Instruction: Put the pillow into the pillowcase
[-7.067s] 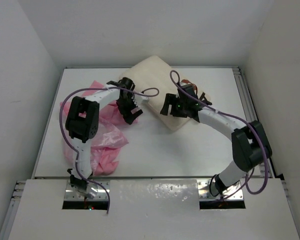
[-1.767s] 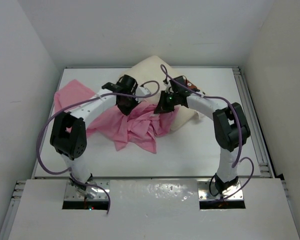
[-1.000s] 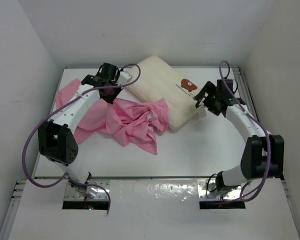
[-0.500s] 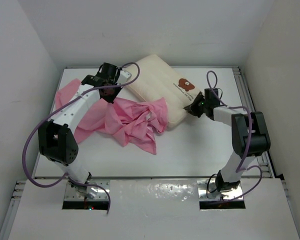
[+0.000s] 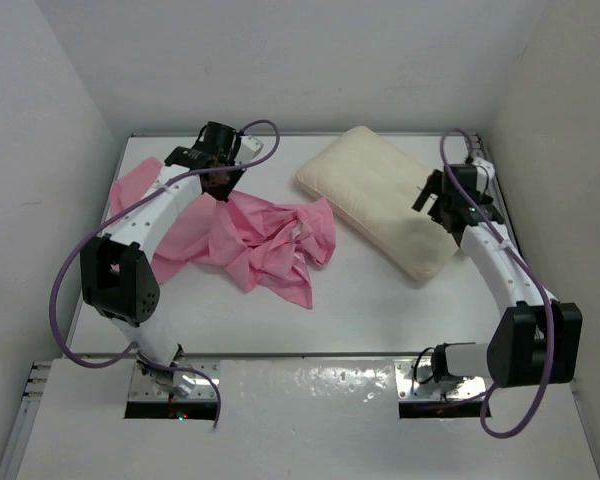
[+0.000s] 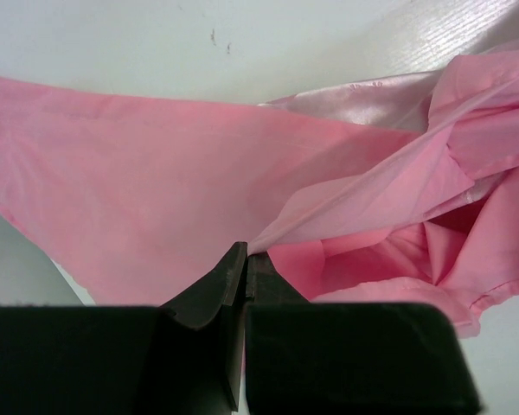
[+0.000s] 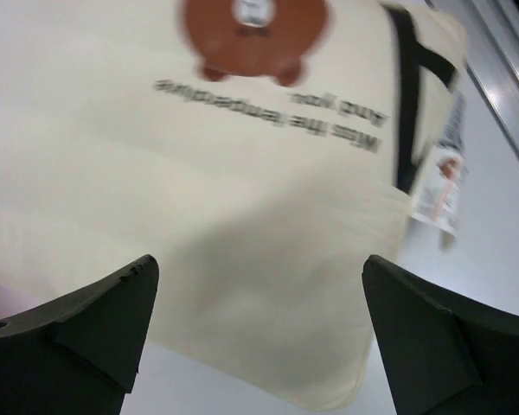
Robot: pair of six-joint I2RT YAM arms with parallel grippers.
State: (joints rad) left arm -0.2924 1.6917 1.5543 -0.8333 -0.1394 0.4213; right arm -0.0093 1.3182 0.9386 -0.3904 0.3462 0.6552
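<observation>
The cream-white quilted pillow [image 5: 375,200] lies slantwise at the back right of the table. In the right wrist view its brown bear print [image 7: 253,26] and line of text show, blurred. My right gripper [image 5: 435,200] hovers open over the pillow's right end, and its fingers [image 7: 258,264] stand wide apart with nothing between them. The pink pillowcase [image 5: 245,235] lies crumpled at the left centre. My left gripper [image 5: 218,178] is shut on a fold of the pillowcase [image 6: 346,216] near its back edge, with the fabric pinched at the tips [image 6: 246,257].
The white table [image 5: 370,310] is boxed in by white walls on three sides. A metal rail [image 5: 498,210] runs along its right edge, close to the right arm. A small label [image 7: 438,194] hangs off the pillow's corner.
The pillow has slid right and turned, now apart from the pillowcase. My right gripper, half a second ago down at the pillow's corner, has drawn back and stands open. The left arm has lifted.
</observation>
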